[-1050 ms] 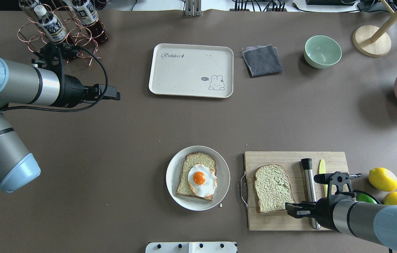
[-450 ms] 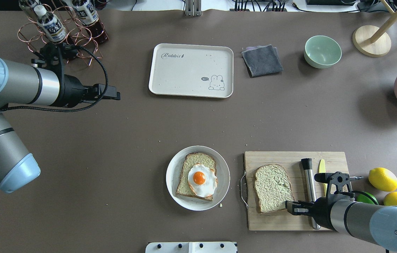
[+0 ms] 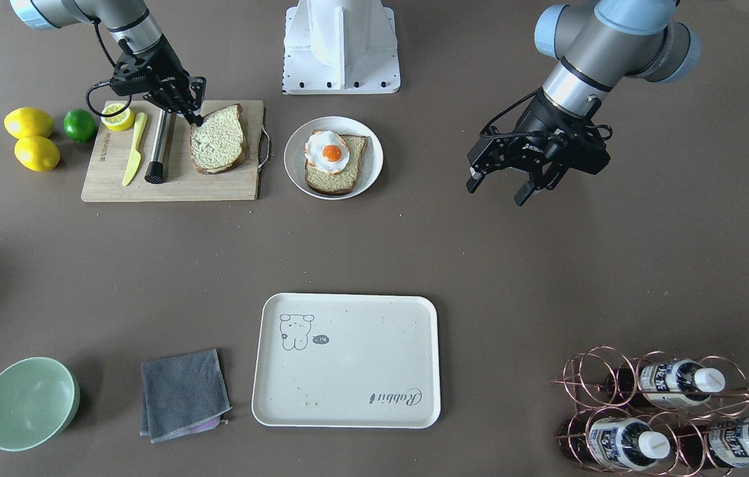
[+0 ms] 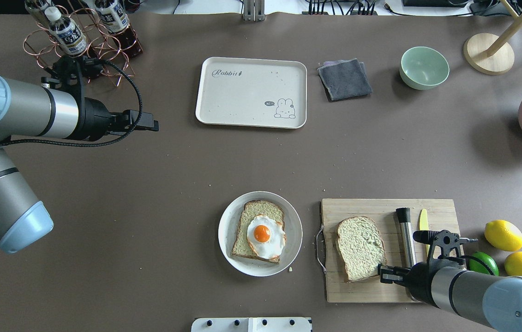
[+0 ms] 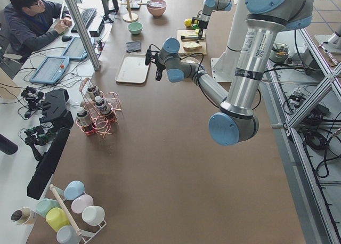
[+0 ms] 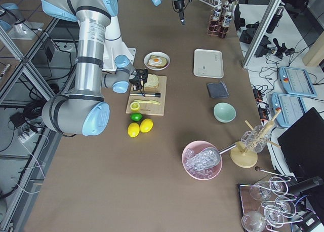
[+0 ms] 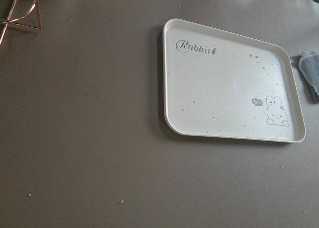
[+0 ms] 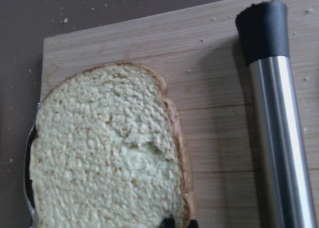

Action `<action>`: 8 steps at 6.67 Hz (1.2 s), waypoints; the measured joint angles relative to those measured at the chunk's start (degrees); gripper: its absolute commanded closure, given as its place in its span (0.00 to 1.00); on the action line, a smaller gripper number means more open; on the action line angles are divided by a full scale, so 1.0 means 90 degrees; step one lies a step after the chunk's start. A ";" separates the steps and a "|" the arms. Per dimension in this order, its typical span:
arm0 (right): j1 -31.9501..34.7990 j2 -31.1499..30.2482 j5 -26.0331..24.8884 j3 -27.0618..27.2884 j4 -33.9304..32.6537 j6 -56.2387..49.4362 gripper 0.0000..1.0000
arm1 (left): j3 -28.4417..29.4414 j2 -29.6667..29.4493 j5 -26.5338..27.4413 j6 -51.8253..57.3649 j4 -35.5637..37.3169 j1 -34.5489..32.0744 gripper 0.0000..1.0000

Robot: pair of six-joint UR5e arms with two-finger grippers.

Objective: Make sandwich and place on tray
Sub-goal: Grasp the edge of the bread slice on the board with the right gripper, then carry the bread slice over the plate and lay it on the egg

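One bread slice topped with a fried egg lies on a round white plate, also seen in the front view. A second slice lies on the wooden cutting board. My right gripper is shut on that slice's near right corner; the right wrist view shows the slice with the fingertips pinched at its edge. My left gripper hangs open and empty above bare table, left of the cream tray. The tray is empty in the left wrist view.
A steel rod and a yellow knife lie on the board beside the slice. Lemons and a lime sit right of it. A grey cloth, a green bowl and a bottle rack stand at the back.
My right gripper has closed on the slice's corner. The slice has turned and shifted slightly on the board. The left arm has not moved.
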 measured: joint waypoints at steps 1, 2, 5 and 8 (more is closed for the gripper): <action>0.0122 -0.0004 0.0049 0.0206 0.0000 -0.0006 1.00 | 0.0008 -0.0001 -0.0002 0.0000 -0.0003 0.0000 0.02; 0.0343 -0.0007 0.0265 0.0408 -0.0005 -0.0027 1.00 | 0.0013 0.0001 -0.0002 0.0000 -0.0004 0.0000 0.02; 0.0767 0.0447 0.0775 0.0652 -0.0287 -0.0066 1.00 | 0.0007 0.0008 -0.0009 0.0000 -0.0007 0.0000 0.02; 0.0620 0.2212 0.0586 0.0533 -0.2033 0.0005 1.00 | -0.0012 0.0006 -0.0023 -0.0071 -0.0022 0.0000 0.02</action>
